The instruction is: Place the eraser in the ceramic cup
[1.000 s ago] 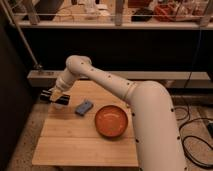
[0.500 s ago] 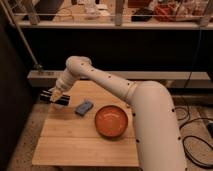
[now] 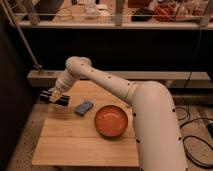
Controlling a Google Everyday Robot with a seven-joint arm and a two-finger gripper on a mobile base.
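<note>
A small blue-grey eraser (image 3: 84, 107) lies flat on the wooden table (image 3: 75, 145), just left of the orange bowl. My gripper (image 3: 52, 97) is at the table's back left corner, well above the surface, a short way left of the eraser and apart from it. The white arm reaches to it from the right. No pale ceramic cup shows in this view; it is hidden or out of view.
A wide, shallow orange-red bowl (image 3: 111, 121) sits mid-table, right of the eraser. My white arm body (image 3: 152, 125) stands over the table's right side. A dark wall with a pale ledge (image 3: 170, 76) runs behind the table. Cables (image 3: 197, 142) lie on the floor at right.
</note>
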